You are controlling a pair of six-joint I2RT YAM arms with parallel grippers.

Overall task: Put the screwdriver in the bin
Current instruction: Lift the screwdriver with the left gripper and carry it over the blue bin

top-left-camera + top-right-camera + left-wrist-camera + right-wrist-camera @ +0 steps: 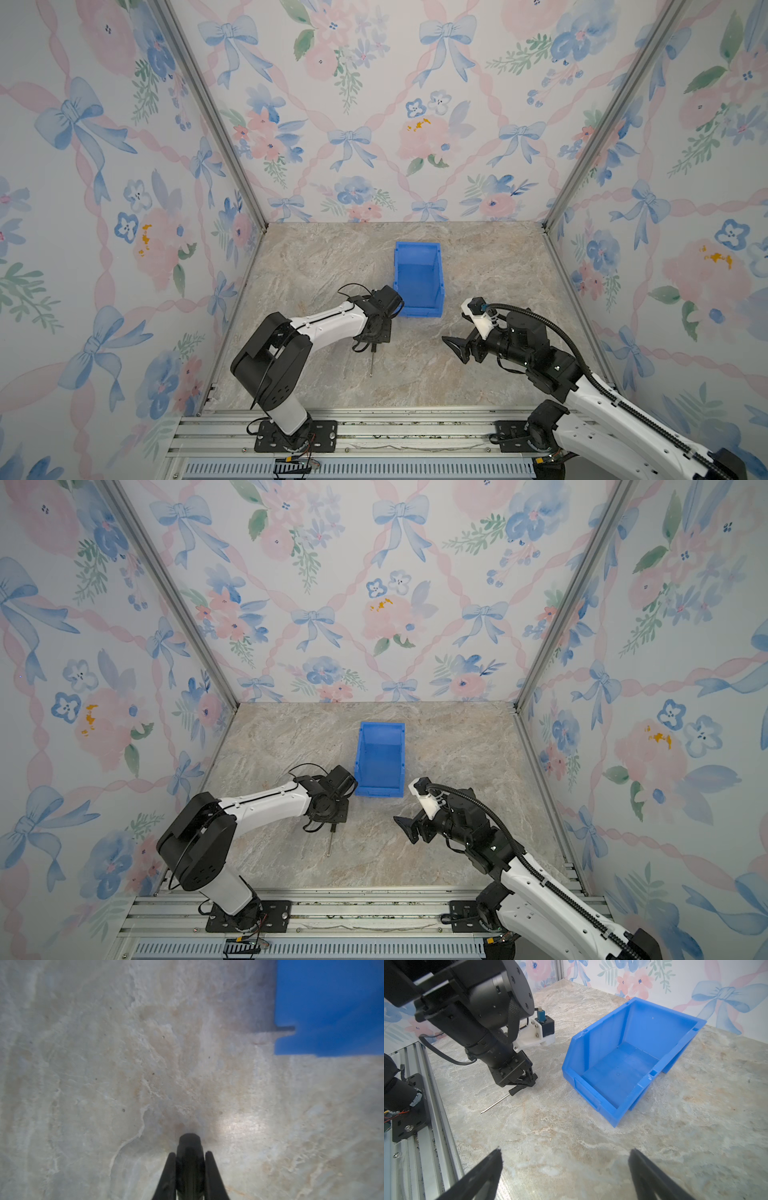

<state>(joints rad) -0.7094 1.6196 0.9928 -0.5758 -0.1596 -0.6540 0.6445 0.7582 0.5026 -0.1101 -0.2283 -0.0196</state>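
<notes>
While the left gripper [190, 1154] clamps the screwdriver [500, 1101] by its handle, shaft pointing near, the bin [417, 278] sits just far-right; the right gripper [565, 1153] stands open.

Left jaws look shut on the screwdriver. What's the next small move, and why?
Probably lift straight up: the left gripper pinches the screwdriver by its black handle low over the table, and the bin beside it has taller walls to clear.
</notes>
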